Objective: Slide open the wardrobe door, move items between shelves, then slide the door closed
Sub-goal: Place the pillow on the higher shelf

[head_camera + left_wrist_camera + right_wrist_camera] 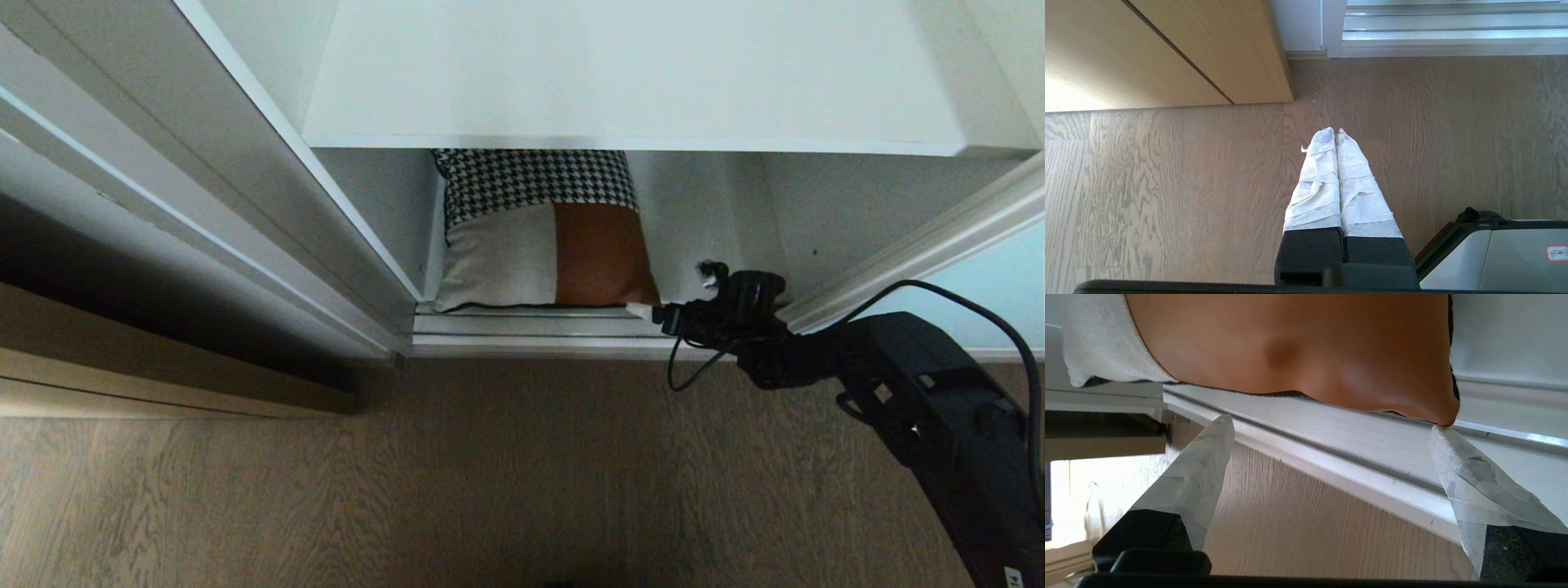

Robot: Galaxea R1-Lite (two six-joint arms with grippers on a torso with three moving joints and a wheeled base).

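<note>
1. Wood-grain floor across the whole lower half of the head view, running up to the wardrobe's silver bottom track.
2. White wardrobe interior open in the middle; sliding wardrobe door, pale-blue glass in a slim white frame, pushed off to the right edge of the head view, only a corner showing.
3. Tan wood panel standing on the floor at the left, beside the wardrobe's white corner post.
4. Upper shelf, a plain white board, bare on top, spanning the opening and overhanging the space below.
5. Right arm, black, reaching in from the lower right toward the track.
6. Patchwork cushion lying flat in the bottom compartment under that shelf: houndstooth strip on top, cream panel left, rust-brown leather panel right, lower edge resting just behind the track.
7. Right gripper low at the cushion's lower right corner, spread wide and holding nothing; one taped fingertip touching the brown corner, the other well apart over the track and floor.
8. Left gripper pointed down at bare floor, well short of the track, taped fingers pressed together, empty.
</note>
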